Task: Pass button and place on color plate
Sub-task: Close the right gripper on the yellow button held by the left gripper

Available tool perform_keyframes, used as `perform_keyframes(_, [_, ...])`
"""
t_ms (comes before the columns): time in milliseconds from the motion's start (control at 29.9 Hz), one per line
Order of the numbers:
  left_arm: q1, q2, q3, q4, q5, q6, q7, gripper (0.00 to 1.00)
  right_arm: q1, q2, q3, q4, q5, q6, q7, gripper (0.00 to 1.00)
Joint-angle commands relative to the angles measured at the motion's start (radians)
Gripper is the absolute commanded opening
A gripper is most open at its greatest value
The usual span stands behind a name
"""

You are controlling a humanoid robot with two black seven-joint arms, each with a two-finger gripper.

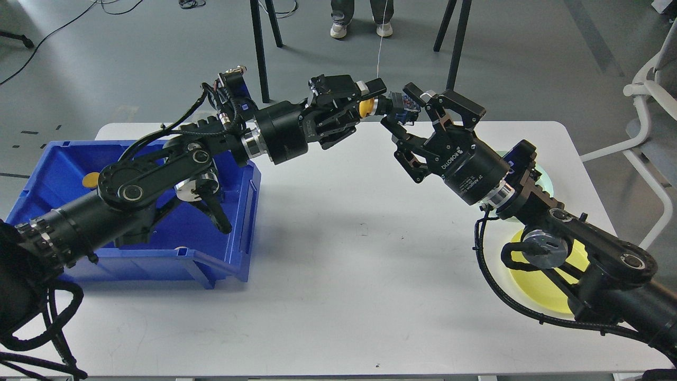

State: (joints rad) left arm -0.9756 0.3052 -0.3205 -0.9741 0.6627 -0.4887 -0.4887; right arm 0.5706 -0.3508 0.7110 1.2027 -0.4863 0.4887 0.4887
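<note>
A grey floor (529,58) fills the far part of the scene, with black stand legs (259,47), loose cables at the far left, a person's shoes (362,29) at the far edge and a white chair (648,121) on the right. Nearer lies a white table (344,296). On its left end sits a blue bin (240,211), partly covered by the left arm; one yellow button (90,179) shows against its far left wall, and the rest of its inside is mostly hidden. On the right end, under the right arm, lie a yellow plate (545,288) near and a pale green plate (548,182) farther back, both with nothing visible on them where they show. Above the far middle of the table, the left gripper (370,100) is clamped on the button (366,107), yellow-headed with a dark, blue-marked body pointing right. The right gripper (404,111) has its fingers spread, one on either side of that body; whether they touch it is unclear.
</note>
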Motion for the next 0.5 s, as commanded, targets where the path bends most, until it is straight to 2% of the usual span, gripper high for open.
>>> perform_keyframes(0, [0.0,0.0,0.0,0.0,0.0,0.0,0.0,0.18,-0.001,0.0,-0.001,0.001,0.0,0.0,0.0,0.38])
perform_keyframes(100, [0.0,0.0,-0.002,0.0,0.0,0.0,0.0,0.18,-0.001,0.0,0.001,0.001,0.0,0.0,0.0,0.19])
perform_keyframes(167, [0.0,0.0,-0.002,0.0,0.0,0.0,0.0,0.18,-0.001,0.0,0.001,0.001,0.002,0.0,0.0,0.12])
perform_keyframes(468, [0.006,0.0,-0.002,-0.005,0.0,0.0,0.0,0.21,-0.001,0.0,-0.001,0.005,0.0,0.0,0.0,0.06])
